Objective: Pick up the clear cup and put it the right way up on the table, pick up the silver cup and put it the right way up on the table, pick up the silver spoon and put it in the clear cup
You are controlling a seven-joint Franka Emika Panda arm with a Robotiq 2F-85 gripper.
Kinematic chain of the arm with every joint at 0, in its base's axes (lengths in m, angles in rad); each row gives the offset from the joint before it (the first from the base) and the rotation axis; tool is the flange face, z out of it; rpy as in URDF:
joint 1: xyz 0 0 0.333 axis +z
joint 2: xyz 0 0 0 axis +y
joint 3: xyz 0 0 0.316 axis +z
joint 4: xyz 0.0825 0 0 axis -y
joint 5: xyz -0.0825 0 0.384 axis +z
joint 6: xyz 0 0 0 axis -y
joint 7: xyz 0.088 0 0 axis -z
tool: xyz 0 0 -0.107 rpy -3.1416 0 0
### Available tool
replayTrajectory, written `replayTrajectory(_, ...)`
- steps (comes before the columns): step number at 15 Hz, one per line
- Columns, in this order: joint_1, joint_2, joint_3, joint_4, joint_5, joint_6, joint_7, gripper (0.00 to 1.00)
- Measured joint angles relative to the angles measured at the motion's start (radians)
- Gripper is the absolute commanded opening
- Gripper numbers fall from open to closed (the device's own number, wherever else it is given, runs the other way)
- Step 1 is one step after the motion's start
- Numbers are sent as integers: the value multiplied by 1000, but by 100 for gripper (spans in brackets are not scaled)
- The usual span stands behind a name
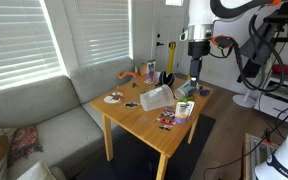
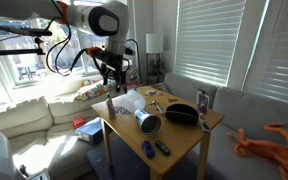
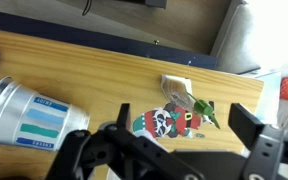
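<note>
The silver cup point(image 3: 29, 117) lies on its side on the wooden table point(image 3: 94, 60), whitish with a blue-green label, to the left of my gripper in the wrist view. It lies on the table in both exterior views point(image 1: 156, 97) point(image 2: 149, 122). Its shiny rim shows near the table corner, just below my gripper point(image 1: 195, 68). The gripper point(image 3: 181, 135) point(image 2: 112, 78) is open, empty and above the table. I cannot pick out the silver spoon for certain.
A red-and-green sticker point(image 3: 162, 122) and a small pale thing with a green leaf point(image 3: 187, 100) lie under the jaws. A black case point(image 1: 167, 78) point(image 2: 181, 115) stands toward the far edge. Small blue items point(image 2: 149, 150) lie near one edge. A grey sofa point(image 1: 44, 120) borders the table.
</note>
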Motion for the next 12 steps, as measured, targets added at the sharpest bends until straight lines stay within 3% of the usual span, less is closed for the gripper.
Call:
replayTrajectory(7, -6, 4, 0, -1, 0, 10, 12, 100)
replayTrajectory(12, -32, 80, -16, -1, 75, 129, 14, 100)
